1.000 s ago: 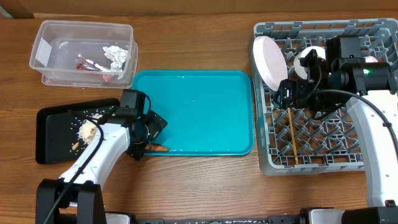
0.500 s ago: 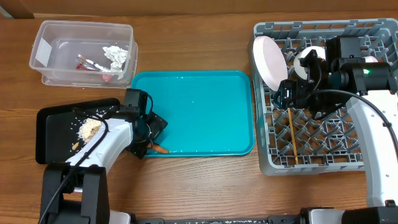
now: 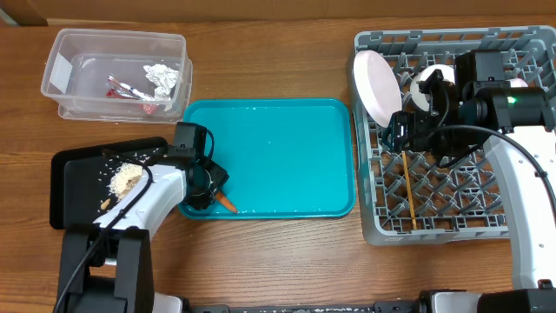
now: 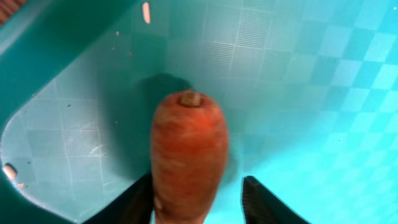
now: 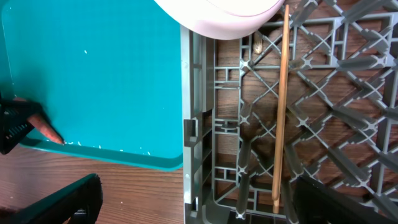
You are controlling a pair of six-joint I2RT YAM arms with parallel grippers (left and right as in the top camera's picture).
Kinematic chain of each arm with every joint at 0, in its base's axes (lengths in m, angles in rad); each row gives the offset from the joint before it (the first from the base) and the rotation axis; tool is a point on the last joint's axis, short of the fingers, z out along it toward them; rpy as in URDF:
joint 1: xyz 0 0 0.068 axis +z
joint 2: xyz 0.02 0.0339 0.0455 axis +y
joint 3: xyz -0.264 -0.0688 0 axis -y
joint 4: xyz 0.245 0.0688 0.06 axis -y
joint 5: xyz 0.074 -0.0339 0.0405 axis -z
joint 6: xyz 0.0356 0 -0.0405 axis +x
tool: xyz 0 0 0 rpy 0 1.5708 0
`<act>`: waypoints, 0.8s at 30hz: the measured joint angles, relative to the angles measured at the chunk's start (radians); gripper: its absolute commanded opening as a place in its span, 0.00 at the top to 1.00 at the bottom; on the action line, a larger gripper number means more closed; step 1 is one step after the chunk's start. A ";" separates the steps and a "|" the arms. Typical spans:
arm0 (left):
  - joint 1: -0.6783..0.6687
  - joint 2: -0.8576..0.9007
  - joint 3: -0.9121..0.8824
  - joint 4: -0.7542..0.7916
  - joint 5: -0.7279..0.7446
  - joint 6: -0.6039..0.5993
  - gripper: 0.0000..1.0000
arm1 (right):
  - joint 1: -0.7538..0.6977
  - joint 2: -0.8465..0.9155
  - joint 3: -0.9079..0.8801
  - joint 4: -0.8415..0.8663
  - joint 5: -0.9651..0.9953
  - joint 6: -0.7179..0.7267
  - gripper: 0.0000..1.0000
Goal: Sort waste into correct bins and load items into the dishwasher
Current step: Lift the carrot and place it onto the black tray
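The small orange carrot lies in the front-left corner of the teal tray, near the front edge of the desk and close against the tray's raised rim. The left pincer is astride it with its fingers apart. One finger sits right beside the carrot's flank and the other shows a clear gap, so nothing is clamped yet. The main risk I see is that lopsided fit. If the fingers close unevenly, the near one would push first, and a smooth, tapered carrot could roll or squirt out sideways. It might wedge under the rim or hop over it onto the bare desk. A fingertip could also catch the rim in that tight corner and drag the whole tray. A weak grip might let go on the way to the black tray by the left edge, whose low rim would hardly stop a rolling carrot. A clumsy release there could scatter the pale food scraps. Dropping it in the clear tub at the back-left corner, among the wrapper and foil, would be a sorting mistake. The right pincer hangs wide apart and empty over the dish rack by the right edge, clear of all this.
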State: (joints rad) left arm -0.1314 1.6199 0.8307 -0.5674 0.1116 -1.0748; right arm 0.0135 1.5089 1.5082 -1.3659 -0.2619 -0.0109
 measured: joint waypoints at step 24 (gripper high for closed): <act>0.021 0.001 0.013 -0.031 -0.018 0.063 0.96 | 0.000 0.000 0.000 -0.012 0.000 0.000 0.00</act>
State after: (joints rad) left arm -0.1104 1.6207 0.8433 -0.5980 0.0940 -1.0122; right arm 0.0135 1.5089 1.5082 -1.3777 -0.2619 -0.0109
